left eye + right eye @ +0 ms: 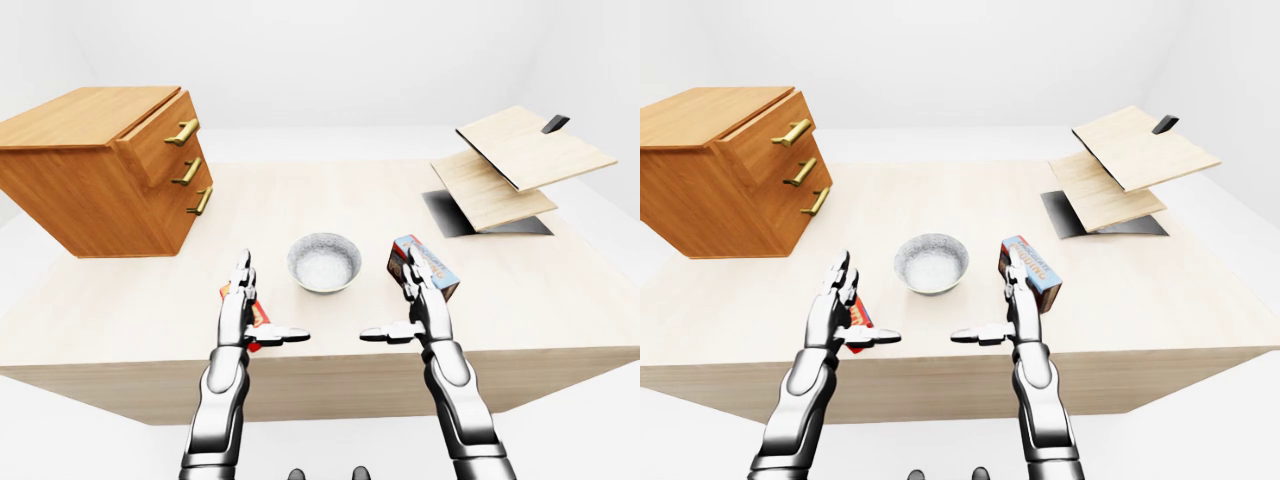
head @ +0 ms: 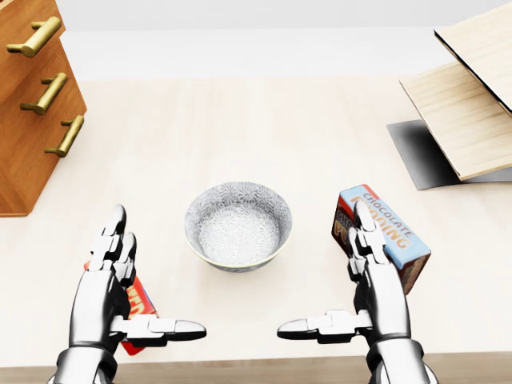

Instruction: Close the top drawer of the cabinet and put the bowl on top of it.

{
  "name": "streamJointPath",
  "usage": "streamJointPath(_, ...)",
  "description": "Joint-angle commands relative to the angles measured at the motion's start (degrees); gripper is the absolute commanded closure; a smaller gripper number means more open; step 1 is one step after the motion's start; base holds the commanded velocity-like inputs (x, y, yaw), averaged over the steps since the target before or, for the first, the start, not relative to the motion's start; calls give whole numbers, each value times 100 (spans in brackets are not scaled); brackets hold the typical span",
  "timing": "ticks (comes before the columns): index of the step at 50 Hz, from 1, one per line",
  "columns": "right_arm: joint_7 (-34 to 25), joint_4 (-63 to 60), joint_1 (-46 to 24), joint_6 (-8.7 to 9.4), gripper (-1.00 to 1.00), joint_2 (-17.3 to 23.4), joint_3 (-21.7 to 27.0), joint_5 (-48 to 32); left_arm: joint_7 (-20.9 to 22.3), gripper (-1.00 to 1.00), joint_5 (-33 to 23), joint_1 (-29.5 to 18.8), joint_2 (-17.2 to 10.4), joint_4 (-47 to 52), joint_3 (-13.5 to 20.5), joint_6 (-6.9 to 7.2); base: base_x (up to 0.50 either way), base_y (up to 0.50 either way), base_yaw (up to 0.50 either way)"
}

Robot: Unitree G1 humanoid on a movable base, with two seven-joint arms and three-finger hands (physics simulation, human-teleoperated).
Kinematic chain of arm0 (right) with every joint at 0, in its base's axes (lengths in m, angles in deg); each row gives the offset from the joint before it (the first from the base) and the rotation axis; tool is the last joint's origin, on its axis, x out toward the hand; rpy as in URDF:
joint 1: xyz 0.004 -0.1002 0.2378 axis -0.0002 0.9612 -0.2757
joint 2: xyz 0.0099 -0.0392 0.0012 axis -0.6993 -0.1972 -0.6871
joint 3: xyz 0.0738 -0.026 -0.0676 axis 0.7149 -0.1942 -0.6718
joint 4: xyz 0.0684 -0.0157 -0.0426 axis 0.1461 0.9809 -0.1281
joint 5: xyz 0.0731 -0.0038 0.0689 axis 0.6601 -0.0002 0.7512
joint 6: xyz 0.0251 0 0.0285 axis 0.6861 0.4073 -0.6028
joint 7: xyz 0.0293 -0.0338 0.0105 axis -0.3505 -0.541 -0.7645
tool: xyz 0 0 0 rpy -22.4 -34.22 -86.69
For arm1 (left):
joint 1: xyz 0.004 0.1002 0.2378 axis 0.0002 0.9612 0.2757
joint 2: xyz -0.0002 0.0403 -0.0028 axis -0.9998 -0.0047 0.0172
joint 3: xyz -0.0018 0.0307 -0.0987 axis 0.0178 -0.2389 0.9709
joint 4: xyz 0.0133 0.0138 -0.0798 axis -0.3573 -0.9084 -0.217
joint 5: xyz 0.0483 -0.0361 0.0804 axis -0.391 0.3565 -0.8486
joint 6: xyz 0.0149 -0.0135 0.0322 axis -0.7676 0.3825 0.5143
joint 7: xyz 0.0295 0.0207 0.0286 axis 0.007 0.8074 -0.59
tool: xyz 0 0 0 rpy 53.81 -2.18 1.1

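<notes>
The cabinet (image 1: 90, 170) is orange-brown wood with brass handles (image 1: 182, 132); the bowl (image 2: 238, 226) is grey-white and speckled; the box (image 2: 400, 236) blue and brown; the worktop (image 2: 240, 128) pale wood grain.

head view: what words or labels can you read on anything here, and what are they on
"CHOCOLATE": top line on the blue box.
Second line on that box: partly hidden by the right hand; seems to end "ING".
Red packet behind the left hand: print mostly covered, unreadable.
Nothing else bears text.
</notes>
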State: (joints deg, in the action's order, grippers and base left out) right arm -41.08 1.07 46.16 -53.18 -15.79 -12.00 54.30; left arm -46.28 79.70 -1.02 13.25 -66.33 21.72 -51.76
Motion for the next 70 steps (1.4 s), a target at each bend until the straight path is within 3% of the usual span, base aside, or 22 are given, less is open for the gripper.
streamJointPath(1, -143, -269, 136, 232, -100, 5, -57, -183, 279, -100, 0, 78, -80, 177, 103, 57, 0, 0, 0)
streamJointPath(4, -151, -359, 188, 209, -100, -4, -91, -189, 254, -100, -120, 183, -64, 372, 53, 87, 0, 0, 0)
streamJointPath(6, -349, -407, 172, 452, -100, 2, -80, 2, 264, -100, -270, 268, -73, 494, -11, 46, 0, 0, 0)
streamJointPath(7, -361, -418, 174, 452, -100, 0, -63, 36, 322, -100, -263, 309, -67, 553, -28, 29, 0, 0, 0)
streamJointPath(12, -333, -750, 411, 152, -100, -7, -130, -62, 393, -100, -297, 475, -38, 940, -70, 239, 0, 0, 0)
streamJointPath(13, -402, -952, 500, 263, -100, 2, -154, -16, 414, -100, -291, 557, -35, 1127, -77, 297, 0, 0, 0)
streamJointPath(17, -468, -1372, 676, 362, -100, 7, -162, 54, 477, -100, -293, 845, -20, 1759, -130, 495, 0, 0, 0)
streamJointPath(20, -527, -1550, 796, 312, -100, 21, -203, 47, 498, -100, -332, 1008, -17, 2097, -177, 497, 0, 0, 0)
streamJointPath(25, -542, -2010, 1045, 387, -100, 12, -266, 75, 531, -100, -333, 1198, -18, 2523, -171, 497, 0, 0, 0)
streamJointPath(28, -554, -2165, 1160, 305, -100, 28, -310, 57, 535, -100, -359, 1256, -17, 2633, -170, 497, 0, 0, 0)
streamJointPath(33, -582, -2460, 1329, 359, -100, 44, -350, 104, 644, -100, -416, 1492, -39, 3036, -259, 497, 0, 0, 0)
streamJointPath(41, -680, -3116, 1612, 452, -100, 70, -301, 324, 666, -100, -435, 1621, -26, 3498, -80, 497, 0, 0, 0)
streamJointPath(47, -635, -3328, 1769, 427, -100, 71, -342, 283, 776, -100, -350, 1574, 16, 3548, 66, 497, 0, 0, 0)
streamJointPath(54, -642, -3367, 1881, 259, -100, 104, -423, 255, 827, -100, -333, 1549, 36, 3584, 160, 497, 0, 0, 0)
streamJointPath(70, -728, -3433, 1853, 357, -100, 89, -325, 424, 825, -100, -349, 1451, 39, 3418, 165, 497, 8, 0, 0)
